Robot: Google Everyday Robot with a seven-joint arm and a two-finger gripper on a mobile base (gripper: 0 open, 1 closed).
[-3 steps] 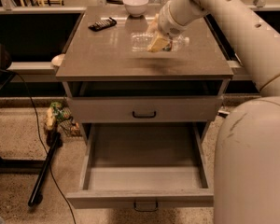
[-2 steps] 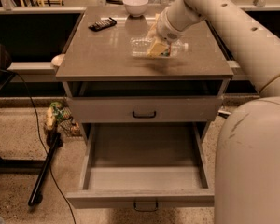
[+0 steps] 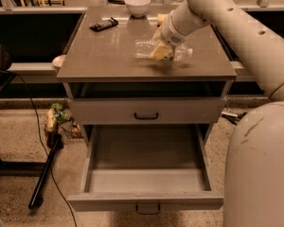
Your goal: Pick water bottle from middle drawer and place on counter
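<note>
The water bottle (image 3: 144, 48) lies on its side on the grey-brown counter (image 3: 104, 56), right of centre, with its pale cap (image 3: 188, 52) pointing right. My gripper (image 3: 161, 50) reaches down from the upper right and sits over the bottle's middle, hiding its label. The middle drawer (image 3: 146, 201) is pulled fully out below, and its deep grey tray holds nothing I can see.
A white bowl (image 3: 137, 4) and a black handset (image 3: 104, 24) sit at the counter's back. The shallower drawer front with a black handle (image 3: 146, 116) is shut. My white body (image 3: 260, 169) stands at the right. A black pole (image 3: 45, 174), a cable and a small bag lie on the floor at the left.
My arm has shifted slightly above the counter. The gripper and the bottle stay in about the same spot.
</note>
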